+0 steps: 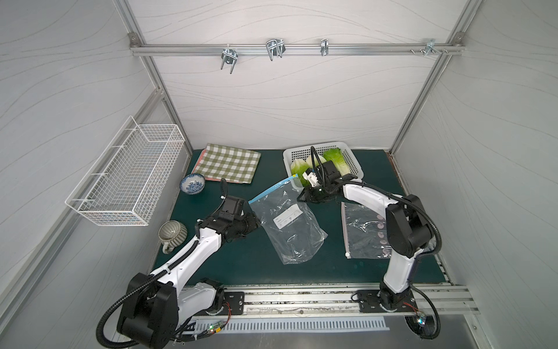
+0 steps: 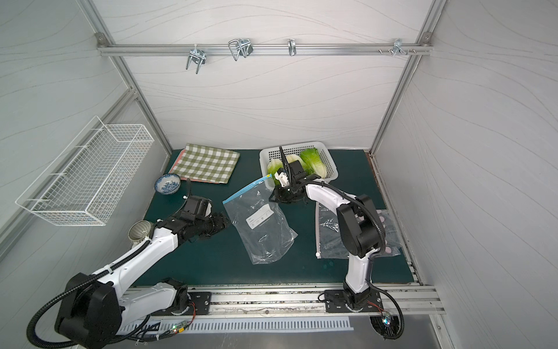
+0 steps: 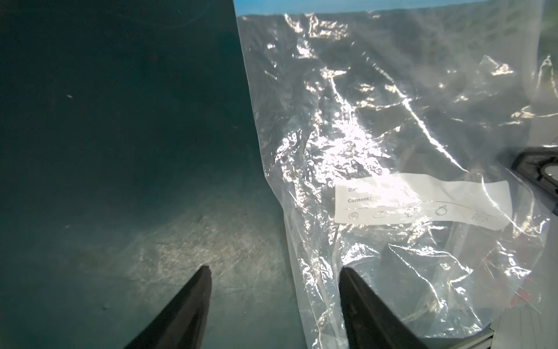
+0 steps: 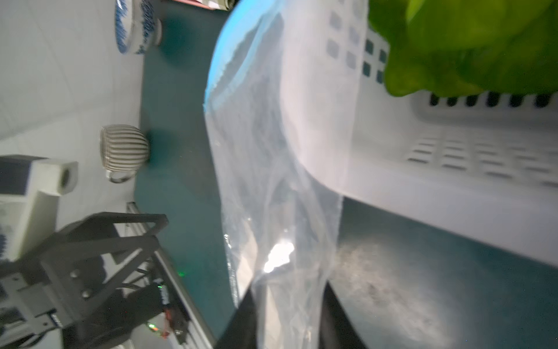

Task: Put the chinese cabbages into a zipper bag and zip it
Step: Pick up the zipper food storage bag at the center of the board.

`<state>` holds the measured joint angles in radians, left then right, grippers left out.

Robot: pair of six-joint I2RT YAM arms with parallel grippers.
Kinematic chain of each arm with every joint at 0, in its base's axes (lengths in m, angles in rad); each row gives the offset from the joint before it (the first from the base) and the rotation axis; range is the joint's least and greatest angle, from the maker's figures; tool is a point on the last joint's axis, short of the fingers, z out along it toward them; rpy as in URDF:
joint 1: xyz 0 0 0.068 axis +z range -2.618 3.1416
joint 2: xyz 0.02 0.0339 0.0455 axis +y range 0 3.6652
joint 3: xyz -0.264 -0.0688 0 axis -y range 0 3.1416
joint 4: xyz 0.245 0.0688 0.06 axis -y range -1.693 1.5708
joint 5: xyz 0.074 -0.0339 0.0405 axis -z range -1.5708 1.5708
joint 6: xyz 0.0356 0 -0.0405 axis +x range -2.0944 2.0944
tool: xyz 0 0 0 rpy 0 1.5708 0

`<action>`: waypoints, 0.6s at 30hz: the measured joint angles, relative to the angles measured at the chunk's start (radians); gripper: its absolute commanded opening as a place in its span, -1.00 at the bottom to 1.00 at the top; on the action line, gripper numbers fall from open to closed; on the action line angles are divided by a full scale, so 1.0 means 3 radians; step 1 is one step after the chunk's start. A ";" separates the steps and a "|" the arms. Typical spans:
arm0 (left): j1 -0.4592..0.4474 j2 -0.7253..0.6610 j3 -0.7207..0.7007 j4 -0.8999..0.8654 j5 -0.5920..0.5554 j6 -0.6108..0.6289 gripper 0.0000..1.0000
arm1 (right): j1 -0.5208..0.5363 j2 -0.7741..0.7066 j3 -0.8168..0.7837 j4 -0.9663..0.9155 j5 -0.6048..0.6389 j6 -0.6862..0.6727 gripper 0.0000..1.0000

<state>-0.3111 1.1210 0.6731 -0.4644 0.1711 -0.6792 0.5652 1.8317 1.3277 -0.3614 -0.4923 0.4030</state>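
The chinese cabbages [image 1: 336, 160] sit side by side in the white plastic basket [image 1: 320, 146] at the far right of the green mat [image 1: 302, 272]. I count three heads in both top views, and none is in a bag. Just in front of the basket, the clear zipper bag [image 1: 290, 229] hangs slantwise over the middle of the mat, its blue zip end rising toward the basket's near-left corner. My right gripper [image 1: 306, 198] is raised at that corner. On the right wrist camera the bag's film [image 4: 271, 151] runs up between the two dark fingers, which I read as clamped on it, though the plastic hides the tips. My left gripper [image 1: 255, 223] is at the bag's left edge. On the left wrist camera its jaws stand apart, one finger over bare mat and one over the plastic, and I cannot tell whether either touches. A second clear bag [image 1: 362, 232] lies flat at the near right, partly under my right arm. To the left are a checked cloth [image 1: 229, 163] at the far edge, a blue-patterned bowl [image 1: 192, 183] near it, and a ribbed mug [image 1: 172, 234] nearer me. A wire basket [image 1: 126, 172] hangs on the left wall.
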 measured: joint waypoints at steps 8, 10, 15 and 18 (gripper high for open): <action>0.0036 -0.0252 0.0589 -0.0567 -0.0112 0.0219 0.39 | 0.0144 -0.0785 -0.0697 0.0985 -0.0024 0.0207 -1.00; 0.0066 -0.0298 0.0801 -0.0654 -0.0090 0.0248 0.40 | 0.0240 -0.1005 -0.0898 0.1383 0.0126 0.0228 -1.00; 0.0145 -0.0305 0.1300 -0.0806 0.0092 0.0244 0.45 | 0.0610 -0.1235 -0.1347 0.2712 0.0690 0.0000 -1.00; 0.0164 -0.0292 0.1565 -0.0818 0.0266 0.0201 0.52 | 0.0799 -0.1151 -0.1644 0.3593 0.0997 -0.0234 -1.00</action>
<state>-0.2619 1.0332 1.1427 -0.7097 0.2508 -0.6189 0.8047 1.4864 0.8345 0.7166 -0.1932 0.3328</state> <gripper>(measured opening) 0.739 0.046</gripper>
